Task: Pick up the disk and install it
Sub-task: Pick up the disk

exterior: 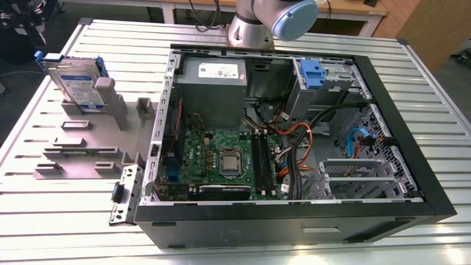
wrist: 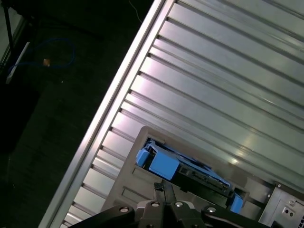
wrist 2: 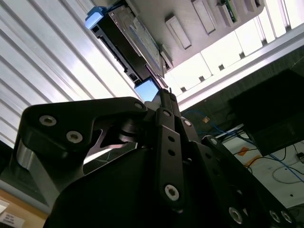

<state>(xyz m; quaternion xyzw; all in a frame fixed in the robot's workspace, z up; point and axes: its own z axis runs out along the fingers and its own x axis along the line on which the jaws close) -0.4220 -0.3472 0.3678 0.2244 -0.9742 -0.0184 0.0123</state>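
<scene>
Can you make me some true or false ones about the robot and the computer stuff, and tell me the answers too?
1. The disk stands on its edge in the grey holder. True.
2. The gripper is holding the disk. False: it is shut on nothing and is apart from the disk.
3. The computer case is open, so its insides show. True.
4. The disk sits inside the computer case. False: it is outside the case, on the exterior view's left.
</scene>
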